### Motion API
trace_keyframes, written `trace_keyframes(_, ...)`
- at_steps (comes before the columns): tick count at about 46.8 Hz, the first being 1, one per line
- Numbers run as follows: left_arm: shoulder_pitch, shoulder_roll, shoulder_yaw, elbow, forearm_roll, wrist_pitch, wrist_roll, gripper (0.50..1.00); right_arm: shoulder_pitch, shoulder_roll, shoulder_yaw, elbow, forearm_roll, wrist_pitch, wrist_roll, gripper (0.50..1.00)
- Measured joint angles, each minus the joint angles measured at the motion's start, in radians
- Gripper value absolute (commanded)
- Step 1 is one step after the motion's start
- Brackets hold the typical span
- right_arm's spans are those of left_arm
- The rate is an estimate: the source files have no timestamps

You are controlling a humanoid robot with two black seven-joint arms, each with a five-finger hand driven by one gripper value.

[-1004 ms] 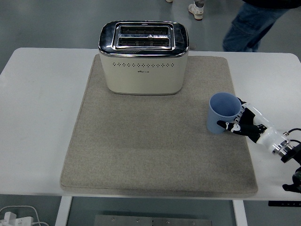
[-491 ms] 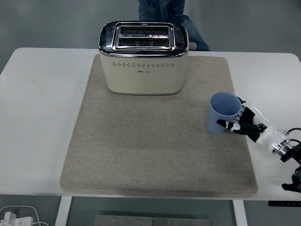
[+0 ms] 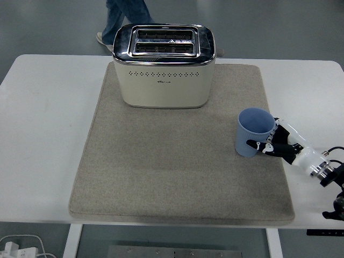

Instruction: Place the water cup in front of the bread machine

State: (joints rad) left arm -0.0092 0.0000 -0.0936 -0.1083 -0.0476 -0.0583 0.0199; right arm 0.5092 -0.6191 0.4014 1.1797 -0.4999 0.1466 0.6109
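Observation:
A light blue water cup [image 3: 251,131] stands upright on the right part of the beige mat [image 3: 177,161], its mouth facing up. My right hand [image 3: 271,144] comes in from the lower right and is shut on the cup, with its fingers [image 3: 257,143] curled around the cup's right side. The cream and chrome bread machine [image 3: 164,64] sits at the mat's far end, left of the cup and further back. The left arm is out of view.
The mat covers most of the white table [image 3: 43,134]. A person's legs [image 3: 123,16] pass behind the table at the top. A white power strip and cable [image 3: 16,247] lie below the table's near left corner.
The cup and my right hand have shifted slightly left and toward the near edge. The person behind the table has walked from right to left.

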Motion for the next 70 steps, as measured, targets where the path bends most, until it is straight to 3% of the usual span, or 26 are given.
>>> trace_keyframes(26, 0.000, 0.000, 0.001, -0.001, 0.000, 0.000, 0.000, 1.000, 0.027, 0.027, 0.010, 0.004, 0.006, -0.004, 0.000, 0.500)
trace_keyframes(70, 0.000, 0.000, 0.003, -0.030, 0.002, 0.000, 0.000, 1.000, 0.104, 0.204, -0.012, 0.004, -0.001, -0.091, 0.000, 0.500)
